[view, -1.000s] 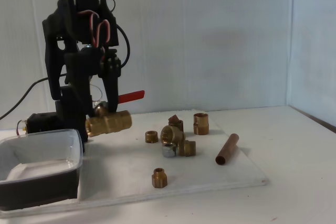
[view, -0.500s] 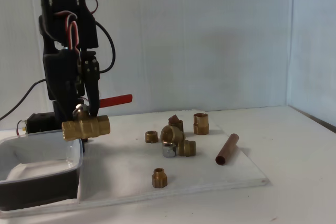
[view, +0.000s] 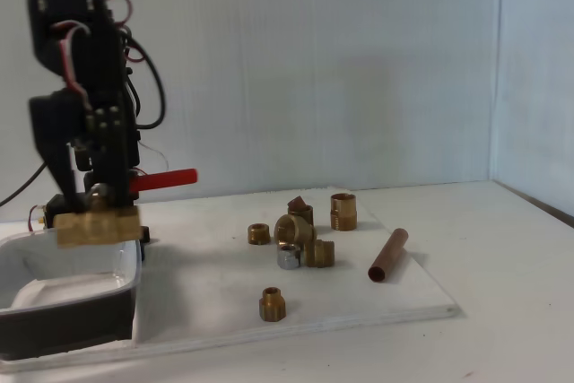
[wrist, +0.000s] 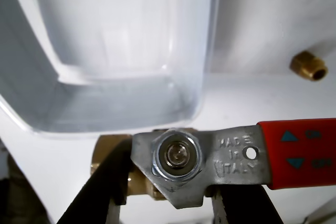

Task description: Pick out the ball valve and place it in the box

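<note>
The ball valve (view: 97,226), a brass body with a red lever handle (view: 166,178), hangs level over the right part of the box (view: 81,311), about at its rim height. My gripper (view: 90,199) is shut on the ball valve from above. In the wrist view the valve's steel nut and stamped lever (wrist: 176,156) lie between my two dark fingers (wrist: 100,192), with my gripper (wrist: 168,198) around the neck under the lever. The clear box (wrist: 121,103) lies just beyond it, empty inside.
A white board (view: 359,307) carries a cluster of small brass fittings (view: 300,235), one lone fitting (view: 273,303) nearer the front, also in the wrist view (wrist: 308,66), and a copper pipe (view: 388,255) at the right. A wall stands behind.
The arm has swung left with the ball valve in its grip, from above the white board's left edge to above the box.
</note>
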You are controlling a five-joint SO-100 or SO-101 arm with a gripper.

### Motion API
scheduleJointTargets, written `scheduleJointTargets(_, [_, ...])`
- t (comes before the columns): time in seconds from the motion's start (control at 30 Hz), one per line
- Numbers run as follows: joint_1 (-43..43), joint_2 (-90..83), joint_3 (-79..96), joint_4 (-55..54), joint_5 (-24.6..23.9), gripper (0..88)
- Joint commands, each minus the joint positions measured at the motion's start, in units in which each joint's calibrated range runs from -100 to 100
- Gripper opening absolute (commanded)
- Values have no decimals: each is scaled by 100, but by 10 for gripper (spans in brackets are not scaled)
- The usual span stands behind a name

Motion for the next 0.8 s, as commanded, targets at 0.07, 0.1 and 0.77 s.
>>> scheduleJointTargets(0.07, [278, -128, -330, 77, 28, 50])
scheduleJointTargets(0.1, [330, -128, -303, 77, 28, 50])
scheduleJointTargets(0.77, [1186, -43, 194, 60, 882, 53])
